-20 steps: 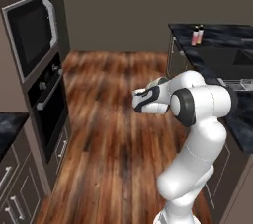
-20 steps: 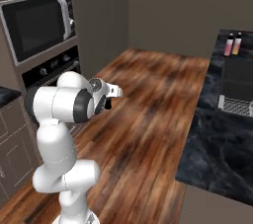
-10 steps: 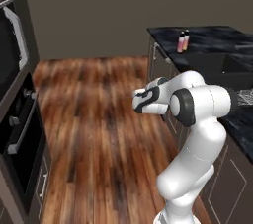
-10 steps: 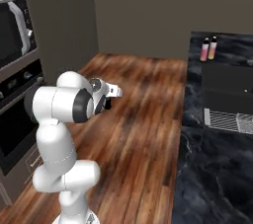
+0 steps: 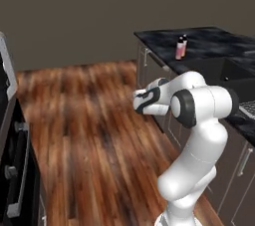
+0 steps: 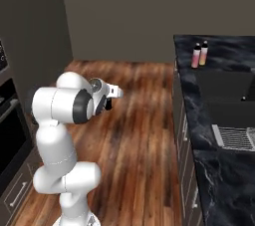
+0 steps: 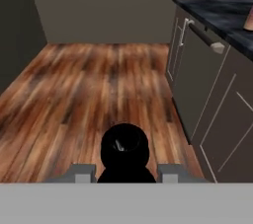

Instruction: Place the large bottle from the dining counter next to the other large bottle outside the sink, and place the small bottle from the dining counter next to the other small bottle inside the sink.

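Note:
My gripper (image 7: 125,171) is shut on the small bottle (image 7: 124,148), an all-black one seen from above its round top between the two fingertips. The hand (image 5: 147,99) is held in front of the arm over the wooden floor, gripper (image 6: 117,91) level. Two tall pink-yellow large bottles (image 6: 199,55) stand side by side on the black marble worktop just beyond the sink (image 6: 225,95), also seen as bottles (image 5: 181,48) by the sink (image 5: 225,72). The other small bottle and the dining counter are out of view.
A ribbed drain rack (image 6: 234,137) lies on the near side of the basin. Taupe cabinet fronts (image 7: 207,80) with handles run under the worktop, to the hand's right. An oven wall (image 5: 10,140) stands at the left. Wooden floor (image 5: 84,120) stretches between them.
The whole picture has shifted with the base: the oven wall has slid off to the left and the sink worktop has come nearer. The arm's pose and its grip on the black bottle are unchanged.

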Controlling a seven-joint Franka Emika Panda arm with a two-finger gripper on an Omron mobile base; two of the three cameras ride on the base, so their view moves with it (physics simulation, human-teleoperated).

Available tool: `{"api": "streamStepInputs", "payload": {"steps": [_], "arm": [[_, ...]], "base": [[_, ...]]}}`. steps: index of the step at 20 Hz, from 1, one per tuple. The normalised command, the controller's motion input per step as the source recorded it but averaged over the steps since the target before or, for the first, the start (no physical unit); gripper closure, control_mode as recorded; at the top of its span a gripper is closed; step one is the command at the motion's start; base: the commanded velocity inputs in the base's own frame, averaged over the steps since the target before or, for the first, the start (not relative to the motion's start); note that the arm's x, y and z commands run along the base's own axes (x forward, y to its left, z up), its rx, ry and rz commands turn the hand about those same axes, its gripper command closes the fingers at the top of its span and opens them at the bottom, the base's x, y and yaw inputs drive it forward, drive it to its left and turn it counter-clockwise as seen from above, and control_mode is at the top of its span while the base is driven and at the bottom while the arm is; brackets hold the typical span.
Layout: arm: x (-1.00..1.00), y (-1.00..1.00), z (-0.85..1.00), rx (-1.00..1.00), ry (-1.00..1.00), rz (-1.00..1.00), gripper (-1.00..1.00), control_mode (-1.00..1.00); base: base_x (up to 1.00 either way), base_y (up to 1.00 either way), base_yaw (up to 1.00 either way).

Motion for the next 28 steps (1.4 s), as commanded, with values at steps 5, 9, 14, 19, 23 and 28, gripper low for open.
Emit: {"api": "streamStepInputs", "payload": {"steps": [5,9,14,19,23,28], "arm": [[0.0,0.0,0.0,0.0,0.0,0.0,1.0,1.0],[0.0,0.0,0.0,0.0,0.0,0.0,1.0,1.0],[0.0,0.0,0.0,0.0,0.0,0.0,1.0,1.0],[0.0,0.0,0.0,0.0,0.0,0.0,1.0,1.0],[0.0,0.0,0.0,0.0,0.0,0.0,1.0,1.0],[0.0,0.0,0.0,0.0,0.0,0.0,1.0,1.0]], "base": [[0.55,0.59,-0.33],[0.47,0.57,-0.33],[0.47,0.55,-0.34],[0.49,0.38,-0.39],[0.53,0.27,-0.39],[0.63,0.14,-0.37]]}}
